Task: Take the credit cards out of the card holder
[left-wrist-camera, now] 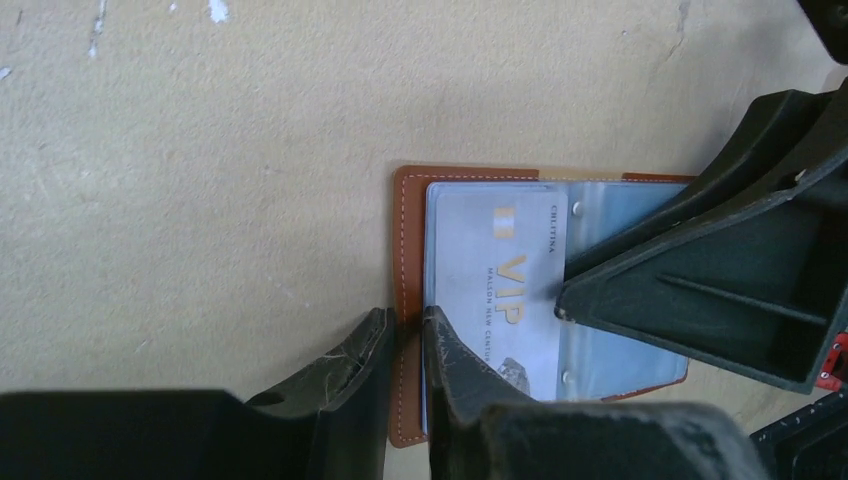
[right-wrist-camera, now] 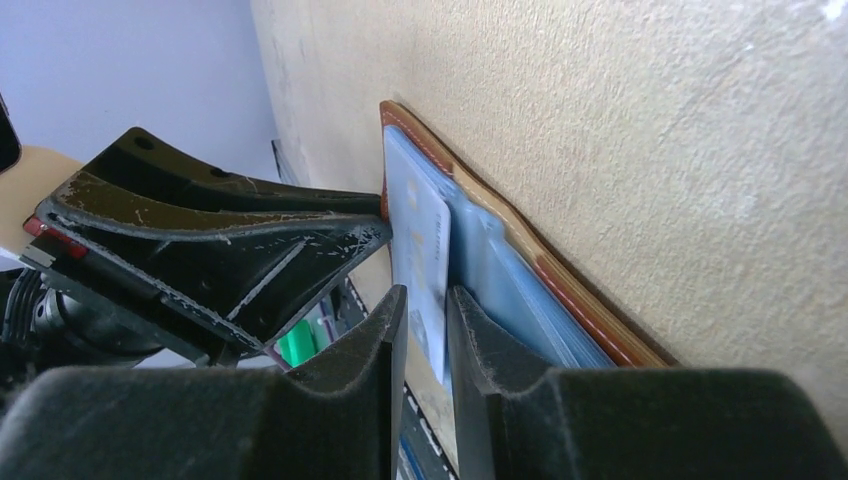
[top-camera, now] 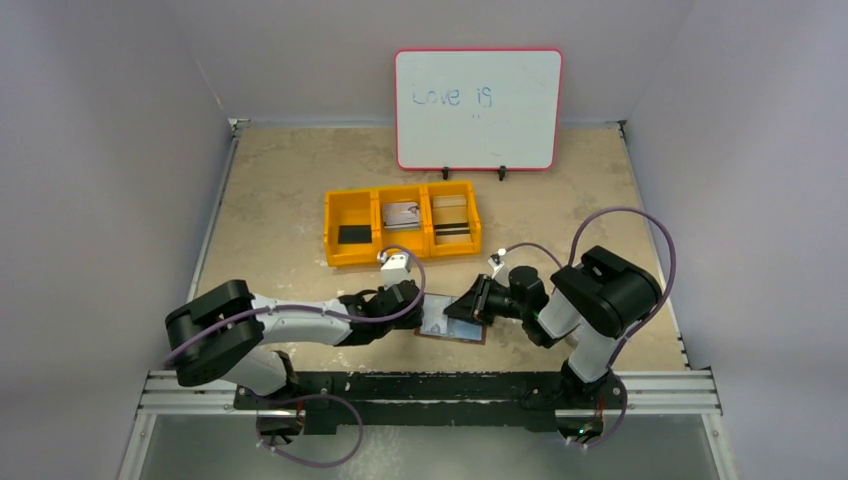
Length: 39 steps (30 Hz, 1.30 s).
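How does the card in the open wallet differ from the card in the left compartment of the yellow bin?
Colour: the wallet card is pale silvery with gold VIP lettering; the bin card is plain black. Place: the wallet card sits among clear sleeves in the open brown wallet; the bin card lies loose in the yellow bin. Both are small rectangles lying flat.

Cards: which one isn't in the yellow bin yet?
The pale VIP card, inside the open brown wallet's clear sleeve. The black card, grey card and striped card each lie in a yellow bin compartment.
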Tool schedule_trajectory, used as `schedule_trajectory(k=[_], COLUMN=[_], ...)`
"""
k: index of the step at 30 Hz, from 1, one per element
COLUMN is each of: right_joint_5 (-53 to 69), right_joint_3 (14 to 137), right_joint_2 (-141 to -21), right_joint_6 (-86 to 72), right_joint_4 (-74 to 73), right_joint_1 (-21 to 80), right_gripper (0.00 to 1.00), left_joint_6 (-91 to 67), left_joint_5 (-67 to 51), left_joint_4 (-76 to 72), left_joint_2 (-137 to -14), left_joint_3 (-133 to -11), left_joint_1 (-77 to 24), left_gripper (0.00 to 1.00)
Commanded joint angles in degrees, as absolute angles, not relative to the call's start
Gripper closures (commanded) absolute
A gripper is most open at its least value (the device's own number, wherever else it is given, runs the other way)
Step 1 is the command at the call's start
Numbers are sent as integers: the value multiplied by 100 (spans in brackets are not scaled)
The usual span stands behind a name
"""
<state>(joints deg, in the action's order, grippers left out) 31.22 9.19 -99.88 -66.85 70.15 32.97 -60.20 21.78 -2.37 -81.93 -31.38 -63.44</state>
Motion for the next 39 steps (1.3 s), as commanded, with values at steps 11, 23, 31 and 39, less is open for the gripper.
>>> schedule_trajectory(k=[11, 23, 31, 39], right_joint_5=[2956, 3062, 2814, 2708], right_joint_3=[942, 602, 526, 800], right_joint_2=[-10143, -10136, -9591, -8895], right_joint_6=[-6657, -6953, -6856, -6509], right_joint_4=[6949, 7650, 7072, 5923], right_joint_1=[3322, 3313, 3313, 3313], right_gripper=[91, 82, 85, 82], left_joint_6=[-5792, -5924, -5988, -5985], left_joint_5=[1798, 2207, 2370, 2374], left_joint_4=[-177, 251, 467, 514], left_joint_2=[-8911, -8859, -8868, -8956], left_joint_3=[-3554, -3593, -3662, -3743], left_joint_1=[-6388, -6390, -6390, -6389], left_gripper=[100, 100, 100, 100])
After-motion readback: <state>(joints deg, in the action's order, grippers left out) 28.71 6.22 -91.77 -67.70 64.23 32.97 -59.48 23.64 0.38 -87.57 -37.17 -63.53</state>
